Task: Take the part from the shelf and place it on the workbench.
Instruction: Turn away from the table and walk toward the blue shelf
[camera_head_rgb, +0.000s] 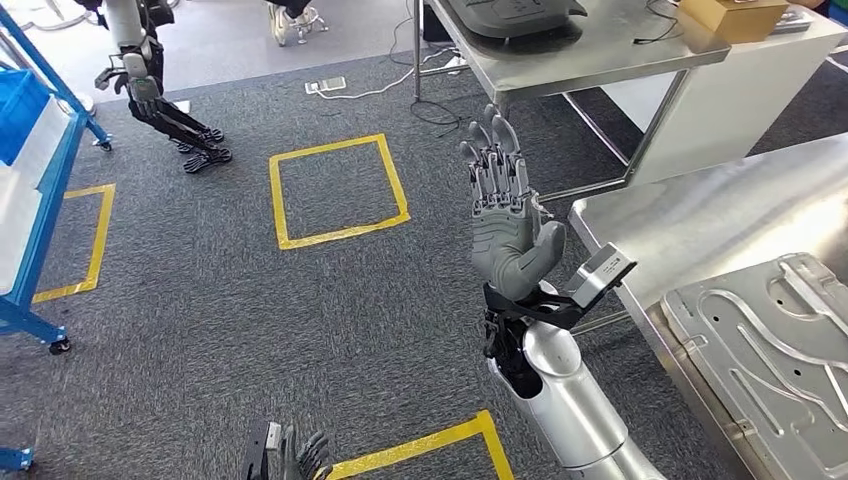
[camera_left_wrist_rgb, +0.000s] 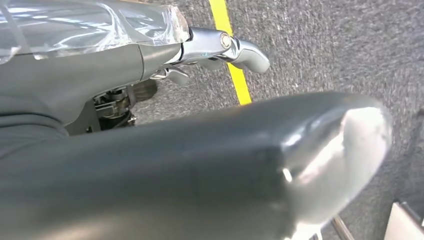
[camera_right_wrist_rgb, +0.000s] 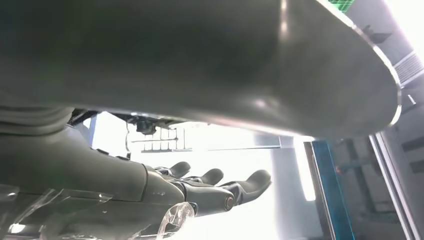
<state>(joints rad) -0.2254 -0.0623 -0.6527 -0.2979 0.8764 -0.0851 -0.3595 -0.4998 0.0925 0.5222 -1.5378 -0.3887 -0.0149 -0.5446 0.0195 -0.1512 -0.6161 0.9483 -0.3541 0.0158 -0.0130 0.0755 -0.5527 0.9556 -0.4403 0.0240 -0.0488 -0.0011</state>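
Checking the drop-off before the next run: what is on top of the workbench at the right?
A grey stamped metal part lies flat on the steel workbench. The bench surface beneath it is bare. The right hand is raised beside the bench, fingers spread.

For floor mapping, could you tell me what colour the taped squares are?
Yellow taped squares; head view.

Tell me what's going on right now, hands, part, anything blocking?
Right hand raised, open, holding nothing. Left hand low, fingers extended, grip unclear. Metal part lying on the workbench. Nothing blocking.
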